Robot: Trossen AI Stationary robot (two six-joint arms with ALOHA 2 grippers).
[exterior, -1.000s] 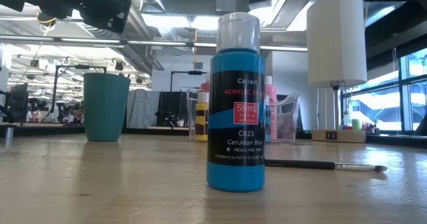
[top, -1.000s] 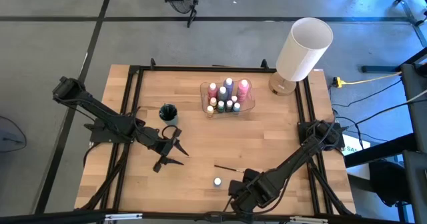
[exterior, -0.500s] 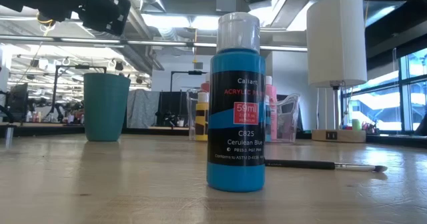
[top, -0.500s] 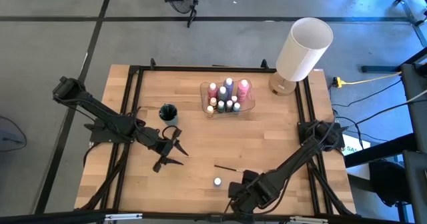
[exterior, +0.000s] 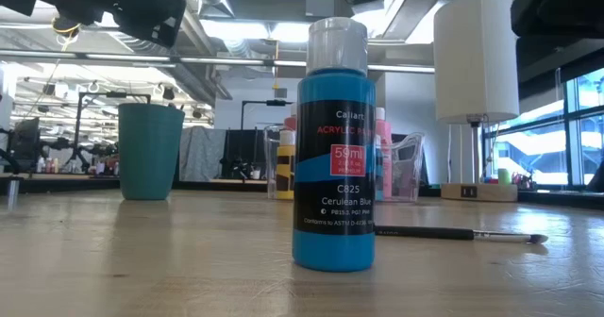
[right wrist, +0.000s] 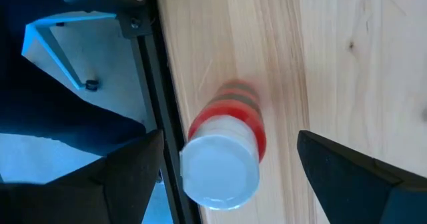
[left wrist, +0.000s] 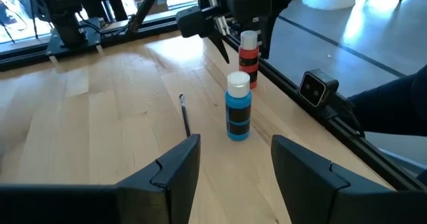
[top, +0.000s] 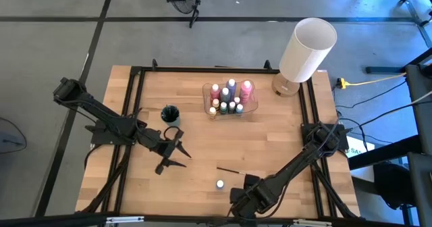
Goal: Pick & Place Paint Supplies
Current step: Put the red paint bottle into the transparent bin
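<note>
A red paint bottle with a white cap point(right wrist: 223, 164) stands upright on the wood by the near edge rail; it also shows in the left wrist view as the red bottle point(left wrist: 249, 51). My right gripper point(right wrist: 230, 144) hangs open above it, one finger on either side, touching nothing. In the high view my right gripper point(top: 237, 195) hides that bottle. A blue bottle point(top: 220, 184) stands upright near the front, a thin paintbrush point(top: 233, 170) lying flat beside it. My left gripper point(top: 182, 154) waits open over the left-middle of the table.
A clear tray point(top: 251, 107) holding several paint bottles sits at the far middle. A teal cup point(top: 170, 113) stands to its left, and a big white lamp point(top: 307, 50) at the far right corner. Black frame rails point(top: 135, 112) run along the table's sides.
My right gripper has sunk a little toward the red bottle and edged toward the table's near edge, its fingers still wide apart. Bottles and brush have kept their places.
</note>
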